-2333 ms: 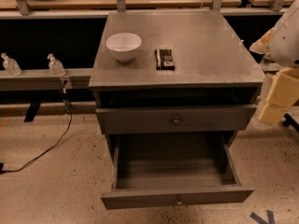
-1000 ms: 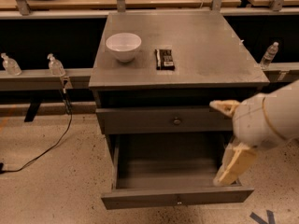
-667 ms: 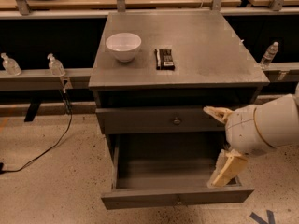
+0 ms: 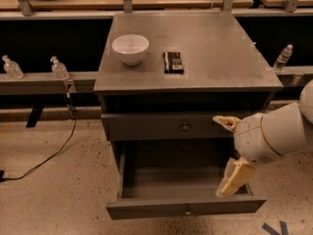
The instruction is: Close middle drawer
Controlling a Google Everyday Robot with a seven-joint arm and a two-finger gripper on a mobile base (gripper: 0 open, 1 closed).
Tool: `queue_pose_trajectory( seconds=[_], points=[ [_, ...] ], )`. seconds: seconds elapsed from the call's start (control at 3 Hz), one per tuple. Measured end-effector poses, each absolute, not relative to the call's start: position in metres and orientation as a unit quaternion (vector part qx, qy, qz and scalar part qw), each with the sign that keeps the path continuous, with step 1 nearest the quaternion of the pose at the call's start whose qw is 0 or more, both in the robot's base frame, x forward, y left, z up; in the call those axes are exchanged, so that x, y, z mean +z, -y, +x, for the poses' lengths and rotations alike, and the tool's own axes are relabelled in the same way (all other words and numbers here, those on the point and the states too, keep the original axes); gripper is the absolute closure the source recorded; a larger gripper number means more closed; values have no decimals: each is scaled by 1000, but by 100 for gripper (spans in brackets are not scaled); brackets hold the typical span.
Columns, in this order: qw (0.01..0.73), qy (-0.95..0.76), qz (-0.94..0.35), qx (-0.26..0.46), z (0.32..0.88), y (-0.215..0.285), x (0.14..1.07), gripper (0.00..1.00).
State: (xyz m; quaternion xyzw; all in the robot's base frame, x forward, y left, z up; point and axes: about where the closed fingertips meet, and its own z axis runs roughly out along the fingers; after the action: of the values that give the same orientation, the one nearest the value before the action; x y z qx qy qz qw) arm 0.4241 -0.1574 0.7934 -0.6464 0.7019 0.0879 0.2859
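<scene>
The grey cabinet [image 4: 215, 58] has its middle drawer [image 4: 186, 207] pulled far out, low at the front; its box is empty and a small round knob sits in its flat front. The uppermost drawer [image 4: 166, 127], with the taller front and a knob, is pushed in above it. The lowest drawer is the open one. My gripper [image 4: 230, 151] is open, with its cream fingers [image 4: 235, 176] spread wide. It hangs at the right side of the open drawer, the lower finger over the drawer's right front inside corner, the upper one by the top drawer's front.
A white bowl [image 4: 130, 48] and a black flat object [image 4: 174, 61] lie on the cabinet top. Small bottles stand on the rail at left [image 4: 59, 68] and right [image 4: 283, 58]. A black cable [image 4: 49, 155] runs over the speckled floor at left.
My arm came in from the right edge to the open drawer's right side, then shifted slightly left. The drawer has not moved.
</scene>
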Motion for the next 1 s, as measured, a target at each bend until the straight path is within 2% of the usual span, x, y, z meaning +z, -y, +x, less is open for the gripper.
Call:
queue_pose_trajectory(
  seconds=[1.0],
  points=[
    [219, -742, -630, 70, 440, 196, 621, 0]
  ],
)
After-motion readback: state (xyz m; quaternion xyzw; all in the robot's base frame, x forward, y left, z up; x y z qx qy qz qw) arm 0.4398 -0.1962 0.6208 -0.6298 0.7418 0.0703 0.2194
